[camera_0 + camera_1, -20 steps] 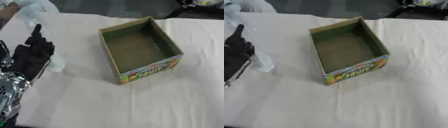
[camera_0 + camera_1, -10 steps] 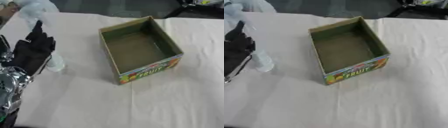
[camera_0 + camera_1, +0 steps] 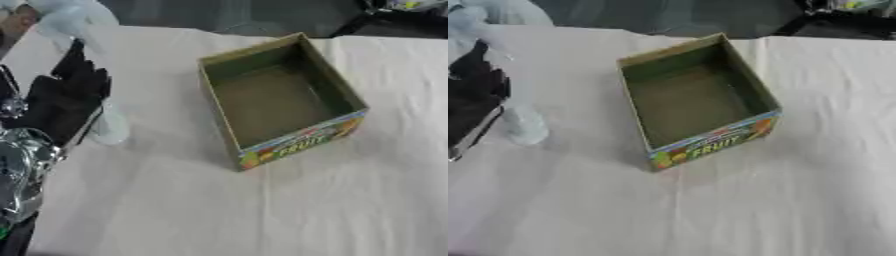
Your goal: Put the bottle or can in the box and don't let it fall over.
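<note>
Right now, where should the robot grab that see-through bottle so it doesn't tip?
Probably around its middle, coming from the left side. The clear bottle stands upright on the white cloth, tall and slim, so a low or top hold might tip it. The left hand is already beside it there, and the empty box lies to its right. The right hand is not in view.

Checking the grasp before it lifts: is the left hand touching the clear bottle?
Cannot tell. In the left eye view the left hand overlaps the bottle, hiding any contact or gap. The box stands apart.
</note>
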You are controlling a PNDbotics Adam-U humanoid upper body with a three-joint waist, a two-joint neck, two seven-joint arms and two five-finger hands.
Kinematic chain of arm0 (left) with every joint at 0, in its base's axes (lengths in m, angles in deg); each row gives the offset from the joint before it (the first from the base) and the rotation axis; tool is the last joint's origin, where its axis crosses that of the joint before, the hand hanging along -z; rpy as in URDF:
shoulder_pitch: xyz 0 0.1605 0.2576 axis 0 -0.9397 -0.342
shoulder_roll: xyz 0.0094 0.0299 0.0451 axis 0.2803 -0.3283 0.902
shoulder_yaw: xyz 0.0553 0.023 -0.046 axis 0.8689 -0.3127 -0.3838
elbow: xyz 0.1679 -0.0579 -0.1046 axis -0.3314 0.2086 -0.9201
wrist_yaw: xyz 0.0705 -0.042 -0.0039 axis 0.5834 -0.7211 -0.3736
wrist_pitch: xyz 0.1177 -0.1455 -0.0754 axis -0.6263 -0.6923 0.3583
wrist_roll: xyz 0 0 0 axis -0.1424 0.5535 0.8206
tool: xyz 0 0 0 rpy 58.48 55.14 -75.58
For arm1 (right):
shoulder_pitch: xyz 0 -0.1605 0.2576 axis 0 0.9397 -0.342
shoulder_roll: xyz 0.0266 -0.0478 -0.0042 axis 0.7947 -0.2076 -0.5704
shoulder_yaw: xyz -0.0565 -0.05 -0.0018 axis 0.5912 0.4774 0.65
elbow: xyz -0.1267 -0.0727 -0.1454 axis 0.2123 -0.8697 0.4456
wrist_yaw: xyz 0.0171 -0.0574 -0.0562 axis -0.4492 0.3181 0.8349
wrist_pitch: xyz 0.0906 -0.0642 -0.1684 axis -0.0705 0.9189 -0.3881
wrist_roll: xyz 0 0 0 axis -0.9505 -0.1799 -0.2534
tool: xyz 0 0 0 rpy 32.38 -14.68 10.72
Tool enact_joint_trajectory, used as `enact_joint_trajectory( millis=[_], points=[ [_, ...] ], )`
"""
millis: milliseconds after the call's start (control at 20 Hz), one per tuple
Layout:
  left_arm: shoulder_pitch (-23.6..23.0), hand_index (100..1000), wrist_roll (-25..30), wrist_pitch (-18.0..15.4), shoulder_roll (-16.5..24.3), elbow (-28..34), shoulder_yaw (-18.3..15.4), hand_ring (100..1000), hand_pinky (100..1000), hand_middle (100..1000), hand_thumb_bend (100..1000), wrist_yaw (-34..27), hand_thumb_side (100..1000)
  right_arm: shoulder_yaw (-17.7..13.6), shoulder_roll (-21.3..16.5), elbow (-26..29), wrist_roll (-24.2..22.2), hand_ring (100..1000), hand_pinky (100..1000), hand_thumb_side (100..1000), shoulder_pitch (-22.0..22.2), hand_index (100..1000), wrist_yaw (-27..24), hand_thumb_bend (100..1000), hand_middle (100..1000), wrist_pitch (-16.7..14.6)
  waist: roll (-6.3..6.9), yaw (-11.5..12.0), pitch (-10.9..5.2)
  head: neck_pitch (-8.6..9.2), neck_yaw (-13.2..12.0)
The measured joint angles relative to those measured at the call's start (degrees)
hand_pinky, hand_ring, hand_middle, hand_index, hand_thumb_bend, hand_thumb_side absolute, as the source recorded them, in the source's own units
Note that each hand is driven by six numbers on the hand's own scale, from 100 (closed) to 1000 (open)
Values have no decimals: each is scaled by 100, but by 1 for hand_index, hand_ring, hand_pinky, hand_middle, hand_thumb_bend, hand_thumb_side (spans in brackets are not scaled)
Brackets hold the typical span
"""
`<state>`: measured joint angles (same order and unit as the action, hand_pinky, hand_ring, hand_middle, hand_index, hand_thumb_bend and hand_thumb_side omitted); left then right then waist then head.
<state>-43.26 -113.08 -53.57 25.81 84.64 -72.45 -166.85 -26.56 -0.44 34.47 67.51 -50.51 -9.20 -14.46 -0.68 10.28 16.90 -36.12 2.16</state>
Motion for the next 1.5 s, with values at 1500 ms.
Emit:
enact_joint_trajectory(
  millis=[1500],
  points=[
    [473,920,20,102,125,-3,-74,118,106,204,393,-27,1000,0,6,-34,-72,898,826,784,-2,979,-5,100,1000,-4,9,-41,11,44,-7]
  ],
)
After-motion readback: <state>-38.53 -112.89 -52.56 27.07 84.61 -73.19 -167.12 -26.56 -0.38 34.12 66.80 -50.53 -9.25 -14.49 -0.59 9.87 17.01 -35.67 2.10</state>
